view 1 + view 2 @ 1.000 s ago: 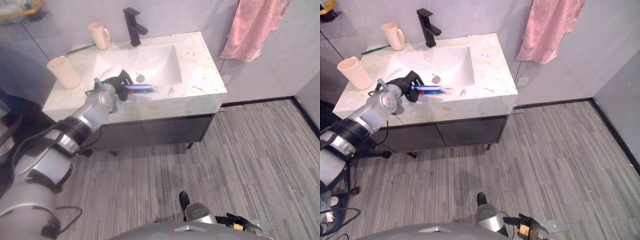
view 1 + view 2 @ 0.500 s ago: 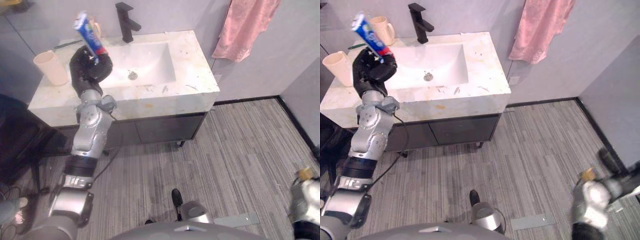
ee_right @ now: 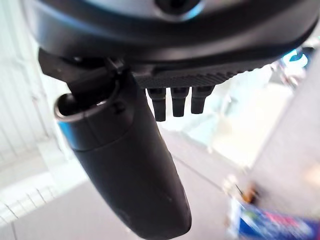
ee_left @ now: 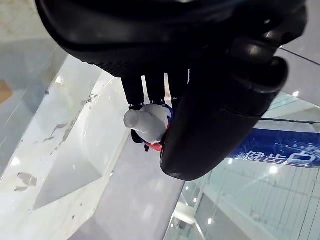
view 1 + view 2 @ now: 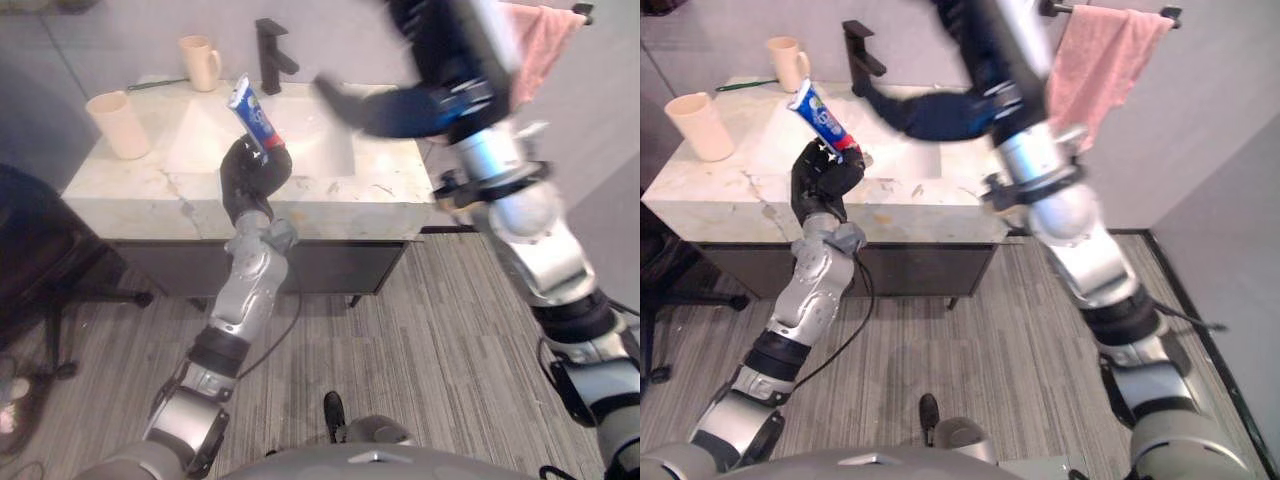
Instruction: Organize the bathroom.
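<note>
Blue and white with a red band near the cap, the toothpaste tube [image 5: 254, 119] stands tilted in the left hand [image 5: 253, 177], raised in front of the marble tabletop [image 5: 130, 185] and above the white basin [image 5: 320, 140]. The left wrist view gives what the eye views hide: the white cap [image 4: 146, 121] of the tube sits between the curled fingers [image 4: 156, 87] and the thumb [image 4: 210, 125], so the hand is clamped around the cap end, and the blue body goes out past the thumb. In the eye views the left forearm rises nearly straight up with the fist on top. The right hand [image 5: 400, 108] hangs over the basin on a raised arm, its thumb pointing toward the tube; in the right wrist view its fingers [image 3: 172, 102] are straight and its thumb [image 3: 130, 175] spread apart, holding nothing. Two beige cups [image 5: 117, 124] stand on the tabletop, one by the black faucet [image 5: 272, 55]. A pink towel [image 5: 1095, 65] hangs on the wall.
</note>
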Tool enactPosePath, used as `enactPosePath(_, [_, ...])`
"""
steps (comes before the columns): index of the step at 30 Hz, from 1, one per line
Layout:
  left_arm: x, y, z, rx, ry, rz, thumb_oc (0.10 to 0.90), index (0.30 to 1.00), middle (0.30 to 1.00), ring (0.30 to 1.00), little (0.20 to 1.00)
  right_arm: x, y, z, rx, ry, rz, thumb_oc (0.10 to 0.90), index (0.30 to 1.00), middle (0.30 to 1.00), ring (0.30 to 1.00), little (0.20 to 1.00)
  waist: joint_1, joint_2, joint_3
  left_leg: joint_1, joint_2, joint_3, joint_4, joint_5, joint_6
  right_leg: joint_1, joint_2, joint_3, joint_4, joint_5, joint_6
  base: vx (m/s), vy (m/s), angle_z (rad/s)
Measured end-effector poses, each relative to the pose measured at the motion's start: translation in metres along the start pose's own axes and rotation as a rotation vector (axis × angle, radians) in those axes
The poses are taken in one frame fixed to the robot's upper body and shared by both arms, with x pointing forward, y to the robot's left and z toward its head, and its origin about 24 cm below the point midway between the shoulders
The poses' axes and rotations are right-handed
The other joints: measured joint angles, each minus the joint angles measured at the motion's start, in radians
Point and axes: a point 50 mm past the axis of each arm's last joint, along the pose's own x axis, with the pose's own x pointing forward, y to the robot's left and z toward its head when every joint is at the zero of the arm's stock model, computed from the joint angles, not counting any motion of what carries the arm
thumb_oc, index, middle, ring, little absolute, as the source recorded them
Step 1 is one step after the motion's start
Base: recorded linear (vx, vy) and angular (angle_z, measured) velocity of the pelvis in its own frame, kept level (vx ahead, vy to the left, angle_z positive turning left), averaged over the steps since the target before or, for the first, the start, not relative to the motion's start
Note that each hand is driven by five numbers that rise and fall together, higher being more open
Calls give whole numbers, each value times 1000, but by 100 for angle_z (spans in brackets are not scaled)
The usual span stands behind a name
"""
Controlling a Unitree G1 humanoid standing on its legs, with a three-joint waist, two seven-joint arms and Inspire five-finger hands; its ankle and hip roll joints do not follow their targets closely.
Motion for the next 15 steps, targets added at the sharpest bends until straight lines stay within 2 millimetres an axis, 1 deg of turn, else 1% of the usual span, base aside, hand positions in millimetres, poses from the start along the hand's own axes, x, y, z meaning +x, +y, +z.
enactPosePath(1, [0,1,0,3,-2,2,400,300,300,300,300,0,6,-6,11,41,40,800,900,900,900,900,9,0,0,-1,0,-1,0,1,-1,0,0,-1,0,0,0,5,-15,18])
enactPosePath(2, [1,3,2,14,-10,2,400,300,300,300,300,-1,18,-20,29,124,118,800,900,900,900,900,23,0,0,-2,-1,-7,0,2,-3,1,-3,-9,0,-1,-2,4,-10,14])
enactPosePath(4, [3,6,4,20,-21,13,400,300,300,300,300,-4,26,-32,43,201,182,800,900,900,900,900,37,0,0,-8,-3,-16,0,3,-5,1,-8,-18,-1,-2,-2,16,-20,17])
enactPosePath(6, [6,12,8,39,-37,21,400,300,300,300,300,-3,33,-39,66,238,202,800,900,900,900,900,45,0,0,-9,-6,-21,0,4,-7,1,-11,-21,-2,-2,-2,9,-21,8])
enactPosePath(11, [8,14,12,64,-65,23,400,300,300,300,300,1,41,-40,88,250,221,800,900,900,900,900,62,-1,0,-9,-12,-28,1,5,-9,5,-19,-29,-3,-2,-2,-12,-16,5])
enactPosePath(15, [8,14,12,65,-65,19,400,300,300,300,300,7,42,-37,84,244,224,800,900,900,900,900,65,-1,-1,-8,-14,-30,1,6,-9,8,-21,-32,-3,-2,-2,1,-2,1])
